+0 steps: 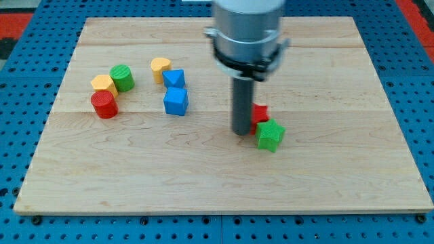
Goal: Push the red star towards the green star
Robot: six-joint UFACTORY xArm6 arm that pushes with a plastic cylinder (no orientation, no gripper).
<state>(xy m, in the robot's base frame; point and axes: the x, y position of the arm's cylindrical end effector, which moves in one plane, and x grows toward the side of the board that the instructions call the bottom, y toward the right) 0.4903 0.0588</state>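
The red star (260, 112) lies right of the board's middle, partly hidden behind my rod. The green star (270, 135) sits just below and to the right of it, and the two touch. My tip (242, 132) rests on the board right beside the red star's left side and just left of the green star.
At the view's left are a red cylinder (104, 105), a yellow block (103, 83) and a green cylinder (123, 78). Nearer the middle are a yellow block (160, 68), a blue triangular block (174, 78) and a blue cube (175, 102). The wooden board (339, 169) lies on a blue pegboard.
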